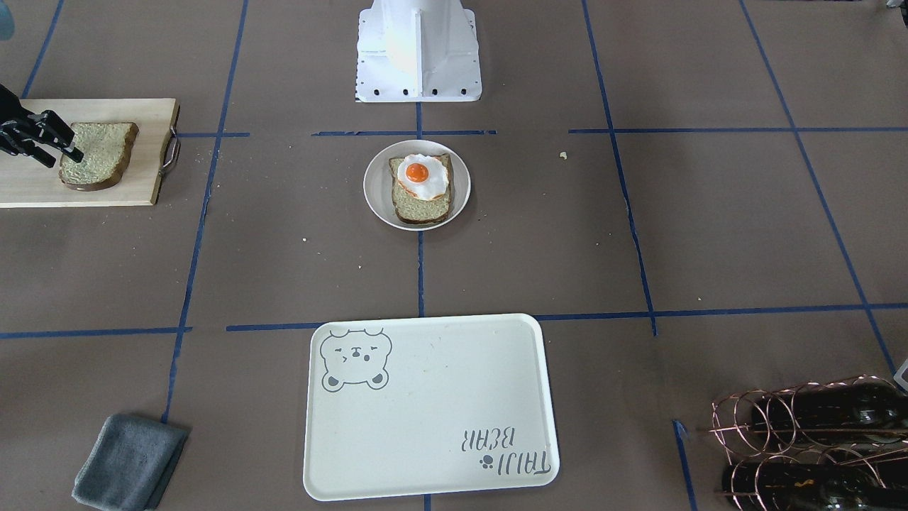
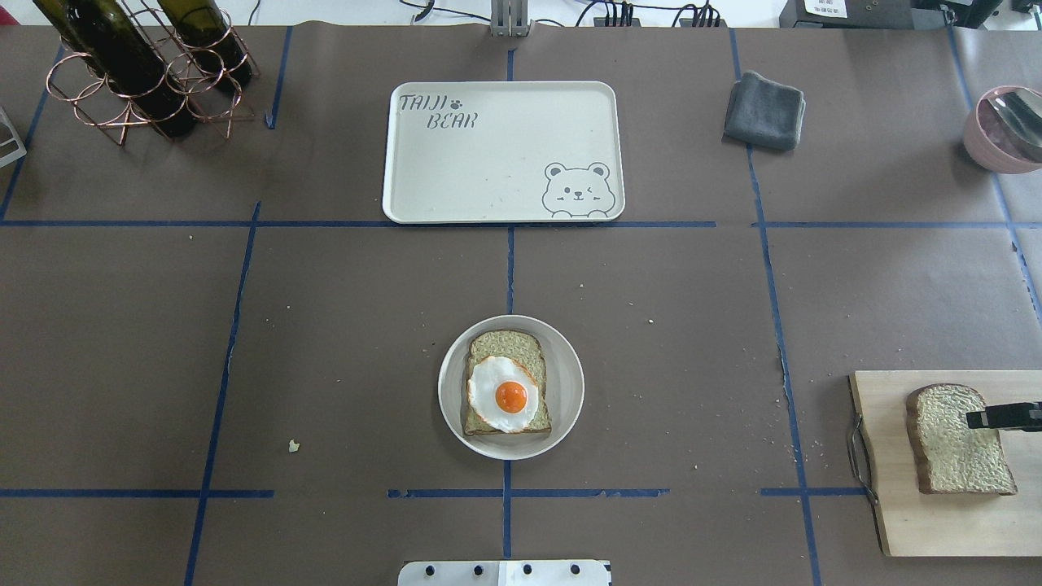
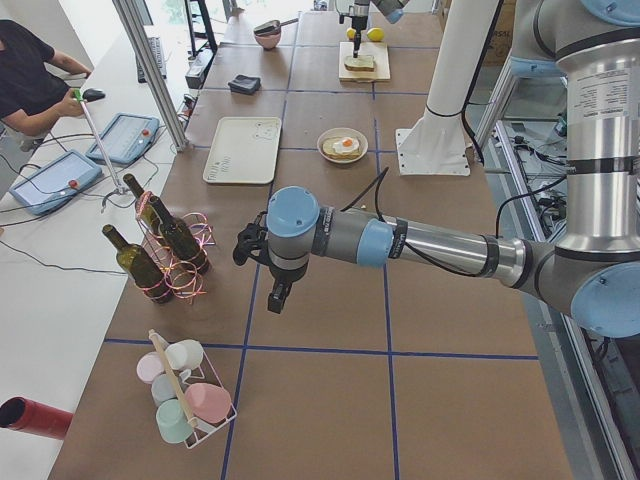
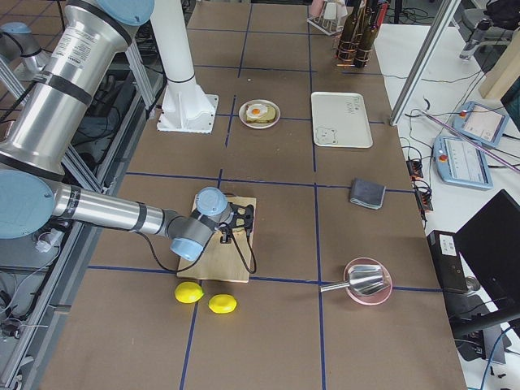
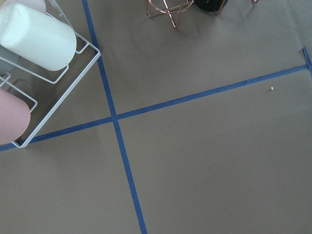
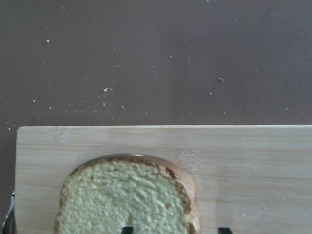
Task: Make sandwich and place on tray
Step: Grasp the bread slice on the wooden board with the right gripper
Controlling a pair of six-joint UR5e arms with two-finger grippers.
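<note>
One bread slice (image 1: 103, 160) lies on the wooden cutting board (image 1: 142, 121), also in the overhead view (image 2: 952, 456) and the right wrist view (image 6: 122, 195). My right gripper (image 1: 65, 160) (image 2: 977, 419) (image 6: 175, 230) is open, low over that slice, with one fingertip over the bread and one over the board. The other slice (image 2: 501, 346) lies on the round plate (image 2: 570, 382) with the fried egg (image 2: 506, 395) on top. The cream tray (image 2: 488, 163) with the bear drawing holds nothing. My left gripper (image 3: 275, 298) hovers far off near the bottle rack; it is wide open.
A grey cloth (image 2: 765, 110) lies beside the tray. A copper rack with wine bottles (image 2: 138, 73) stands at the far left. A pink bowl (image 2: 1001, 130) is at the far right. Two lemons (image 4: 207, 298) lie beside the board. A white cup rack (image 5: 34, 48) is below the left wrist.
</note>
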